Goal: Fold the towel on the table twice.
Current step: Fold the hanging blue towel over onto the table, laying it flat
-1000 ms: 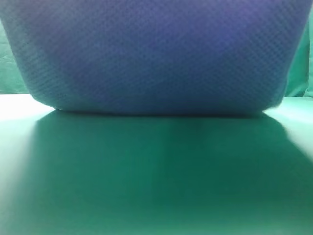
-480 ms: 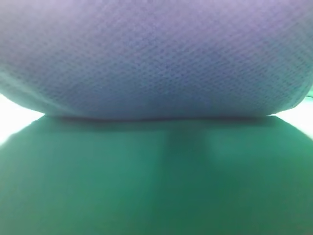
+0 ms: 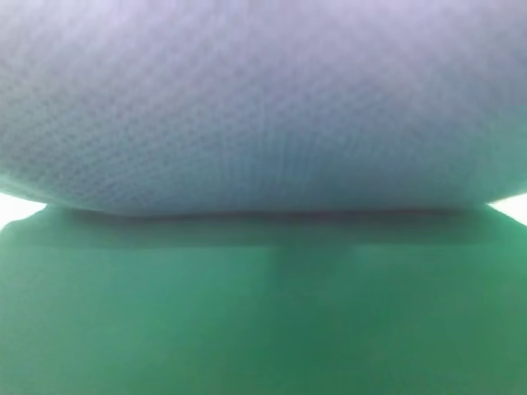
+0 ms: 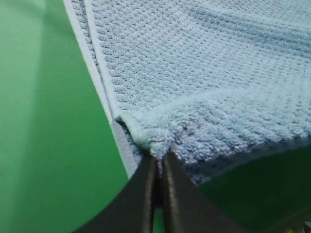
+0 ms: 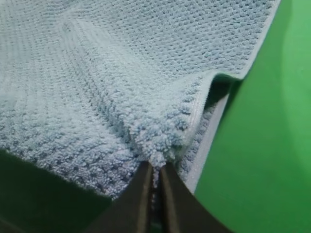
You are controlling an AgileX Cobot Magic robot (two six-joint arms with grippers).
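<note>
The blue-grey waffle-weave towel (image 3: pixel 263 107) hangs close before the high camera and fills the upper half of that view, blurred. Its lower edge hovers above the green table (image 3: pixel 263 321), which lies in shadow beneath. In the left wrist view my left gripper (image 4: pixel 158 160) is shut on the towel (image 4: pixel 204 73) at a bunched corner near its hemmed left edge. The right wrist view shows my right gripper (image 5: pixel 154 167) shut on the towel (image 5: pixel 121 73) at the corner by its right hem. Neither arm shows in the high view.
Green table surface (image 4: pixel 48 145) runs to the left of the towel in the left wrist view, and to the right of it (image 5: pixel 262 145) in the right wrist view. Bright patches of table (image 3: pixel 510 207) show at the towel's lower corners.
The towel has come closer to the high camera, now spanning the full width and hiding the backdrop. Its lower edge sits slightly lower in the picture and the shadow on the table has spread.
</note>
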